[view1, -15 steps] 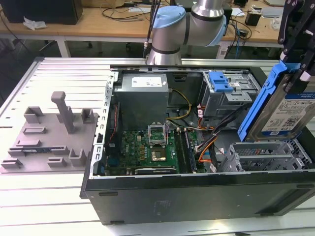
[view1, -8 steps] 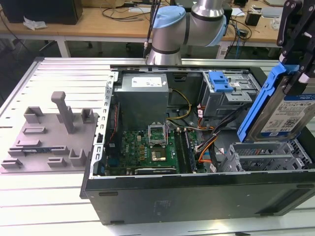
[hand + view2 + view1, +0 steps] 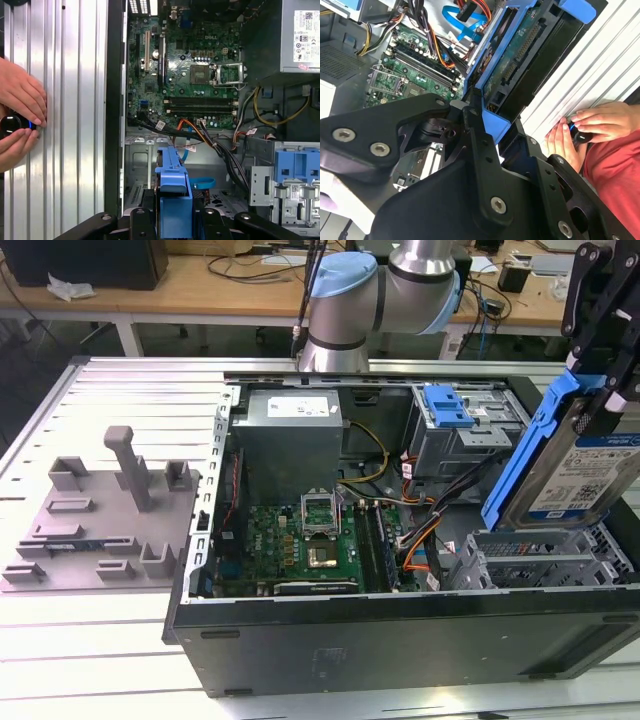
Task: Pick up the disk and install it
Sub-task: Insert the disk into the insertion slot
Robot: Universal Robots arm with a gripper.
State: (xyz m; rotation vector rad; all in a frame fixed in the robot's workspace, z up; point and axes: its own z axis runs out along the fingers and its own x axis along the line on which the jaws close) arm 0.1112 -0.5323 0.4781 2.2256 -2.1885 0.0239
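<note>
The disk point(image 3: 585, 470), a silver drive with a white-and-blue label in a bright blue frame, hangs upright and tilted at the exterior view's right. It is in the air just above the metal drive cage point(image 3: 540, 560) of the open computer case. My gripper point(image 3: 600, 380) comes down from above and is shut on the disk's upper end. In the second wrist view the disk point(image 3: 520, 60) shows its green circuit side, clamped in the black gripper point(image 3: 502, 145). In the first wrist view the disk point(image 3: 172, 195) shows edge-on between the fingers of the gripper point(image 3: 172, 220), over the case floor.
The case holds a motherboard point(image 3: 300, 540), a grey power supply point(image 3: 290, 435), loose cables and a second cage with a blue latch point(image 3: 447, 405). A grey fixture plate point(image 3: 100, 520) lies at the exterior view's left. A person's hands point(image 3: 20, 110) hold a small black device beside the case.
</note>
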